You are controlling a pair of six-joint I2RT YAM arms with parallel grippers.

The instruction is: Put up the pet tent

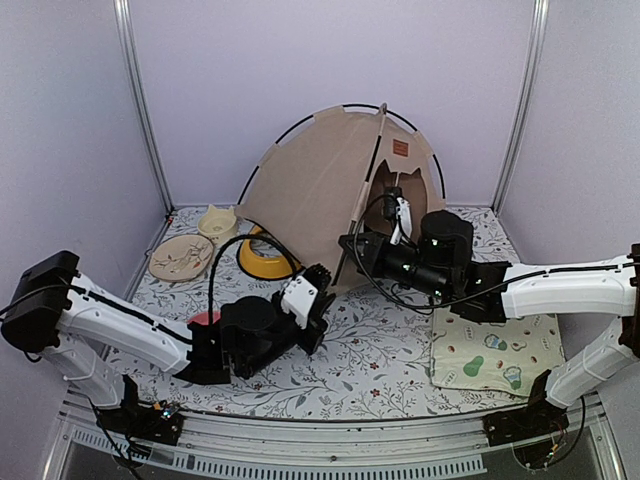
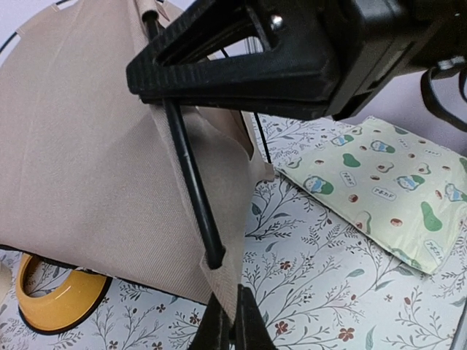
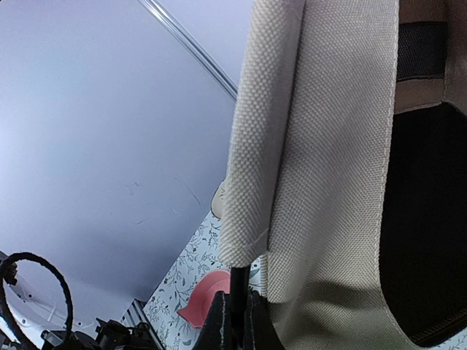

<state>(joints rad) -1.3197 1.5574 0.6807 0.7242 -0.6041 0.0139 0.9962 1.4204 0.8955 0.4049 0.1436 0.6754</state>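
Top external view: at the left of the table [image 1: 390,350] lies a beige plate [image 1: 181,258], then a yellow feeder [image 1: 262,262] just beside the pet tent [image 1: 320,185]. The tent stands upright at the middle back of the table. The left gripper [image 1: 320,278] sits at the tent's near bottom corner. In the left wrist view its fingers [image 2: 249,327] are pinched together on the fabric tab under the end of the black pole [image 2: 191,182]. Higher on that pole, the right gripper [image 1: 348,244] is clamped on it just below its fabric sleeve. At the right a cream mat [image 1: 497,355] with green prints lies flat.
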